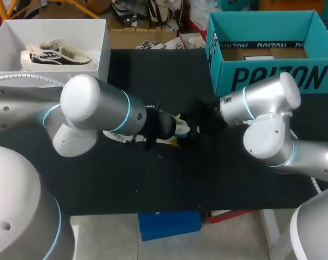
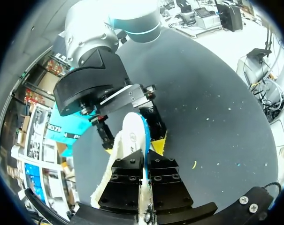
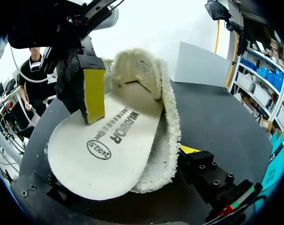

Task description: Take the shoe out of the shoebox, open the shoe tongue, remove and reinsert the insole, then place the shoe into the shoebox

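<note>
Insole (image 3: 99, 150) tight in left claw (image 2: 145, 158), right claw (image 2: 133, 143) open at the shoe, teal shoebox (image 1: 277, 78) beyond both

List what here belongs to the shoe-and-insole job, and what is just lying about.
Job:
- shoe, on the table
- insole, partly out of it, pinched by the left gripper
- right gripper, at the shoe
- teal shoebox, probably

Lying about:
- white box
- second shoe, inside it
- yellow scrap

Cream insole (image 3: 109, 154) with black print, fleecy off-white shoe (image 3: 169, 123), teal shoebox (image 1: 272, 62) with black lettering, black table (image 1: 153, 179)
</note>
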Robot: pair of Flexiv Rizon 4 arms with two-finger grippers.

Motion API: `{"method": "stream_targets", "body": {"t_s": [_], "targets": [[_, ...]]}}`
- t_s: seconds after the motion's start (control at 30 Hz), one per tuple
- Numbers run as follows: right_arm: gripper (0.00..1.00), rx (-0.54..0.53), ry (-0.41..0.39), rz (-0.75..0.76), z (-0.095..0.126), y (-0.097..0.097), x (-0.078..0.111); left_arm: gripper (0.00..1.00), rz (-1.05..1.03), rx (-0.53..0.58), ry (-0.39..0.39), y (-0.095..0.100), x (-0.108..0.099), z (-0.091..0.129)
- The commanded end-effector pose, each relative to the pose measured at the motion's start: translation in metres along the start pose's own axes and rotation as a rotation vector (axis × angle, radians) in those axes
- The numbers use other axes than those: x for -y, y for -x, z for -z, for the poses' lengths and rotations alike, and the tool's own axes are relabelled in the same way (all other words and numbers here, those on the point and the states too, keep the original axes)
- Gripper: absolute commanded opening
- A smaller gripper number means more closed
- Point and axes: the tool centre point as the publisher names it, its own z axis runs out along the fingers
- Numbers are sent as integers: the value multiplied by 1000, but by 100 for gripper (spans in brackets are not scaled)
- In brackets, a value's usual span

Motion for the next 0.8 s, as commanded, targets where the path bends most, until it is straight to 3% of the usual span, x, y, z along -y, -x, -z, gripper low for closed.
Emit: {"method": "stream_targets", "body": {"t_s": [0.03, 0.27, 0.47, 0.8], "targets": [[0, 1, -5, -2, -2, 1, 1, 0, -1, -35, -37, -6, -3, 29], [0, 1, -5, -2, -2, 1, 1, 0, -14, -67, -97, -11, -5, 56], [0, 1, -5, -2, -2, 1, 1, 0, -32, -156, -247, -6, -2, 80], [0, 1, -5, -2, -2, 1, 1, 0, -54, -222, -428, 9, 29, 130]]}}
